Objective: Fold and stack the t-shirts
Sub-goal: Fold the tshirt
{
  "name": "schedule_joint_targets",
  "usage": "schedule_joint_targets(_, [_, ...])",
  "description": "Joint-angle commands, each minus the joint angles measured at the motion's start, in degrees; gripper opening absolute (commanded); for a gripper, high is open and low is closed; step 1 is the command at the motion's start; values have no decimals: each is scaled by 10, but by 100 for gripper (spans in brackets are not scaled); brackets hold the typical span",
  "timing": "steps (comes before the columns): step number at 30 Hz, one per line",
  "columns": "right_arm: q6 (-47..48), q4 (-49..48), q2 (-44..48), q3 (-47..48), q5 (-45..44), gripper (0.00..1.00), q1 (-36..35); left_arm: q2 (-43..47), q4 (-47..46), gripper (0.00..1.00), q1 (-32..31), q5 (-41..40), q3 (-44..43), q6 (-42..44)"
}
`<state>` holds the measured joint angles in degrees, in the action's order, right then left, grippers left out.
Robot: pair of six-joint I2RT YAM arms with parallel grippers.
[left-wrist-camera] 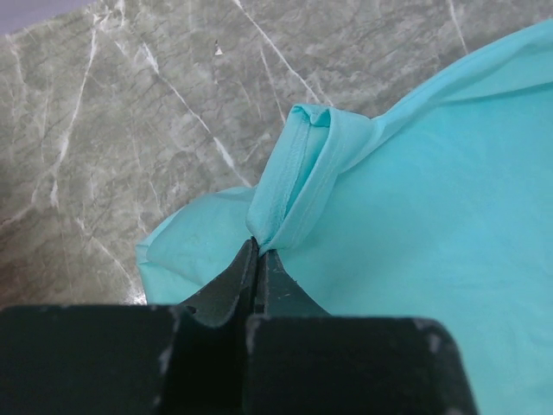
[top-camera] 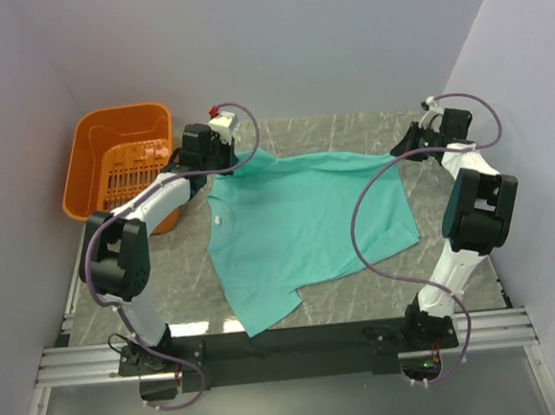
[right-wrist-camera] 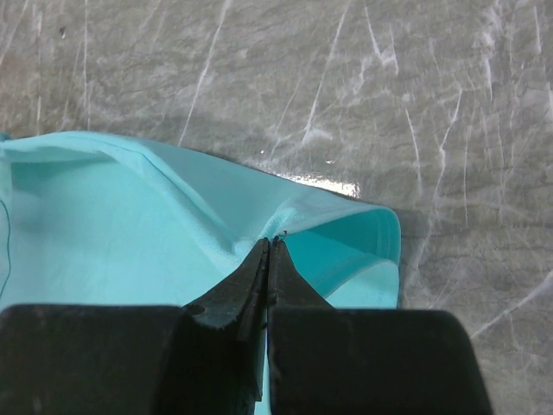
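Note:
The teal-green t-shirt (top-camera: 303, 227) lies spread on the marble table, with its far edge stretched between my two grippers. My left gripper (top-camera: 233, 163) is shut on the shirt's far left corner; in the left wrist view its jaws (left-wrist-camera: 257, 246) pinch a bunched hem of the t-shirt (left-wrist-camera: 432, 216). My right gripper (top-camera: 405, 147) is shut on the far right corner; in the right wrist view its jaws (right-wrist-camera: 270, 245) pinch the t-shirt (right-wrist-camera: 104, 225) beside a hemmed edge. A small white label (top-camera: 217, 219) shows near the shirt's left edge.
An orange plastic basket (top-camera: 120, 167) stands at the back left, close to my left arm. Grey walls close in the table at the back and both sides. A black rail runs along the near edge.

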<state>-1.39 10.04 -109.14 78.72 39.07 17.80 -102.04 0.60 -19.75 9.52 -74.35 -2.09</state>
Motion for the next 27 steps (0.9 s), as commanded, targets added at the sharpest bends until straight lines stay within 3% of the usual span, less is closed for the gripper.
schedule_joint_targets(1, [9, 2, -8, 29, -7, 0, 5, 35, -11, 1, -5, 20, 10, 15])
schedule_joint_targets(27, [-42, 39, -105, 150, -69, 2, -23, 83, 27, 1, -31, 22, 51, 13])
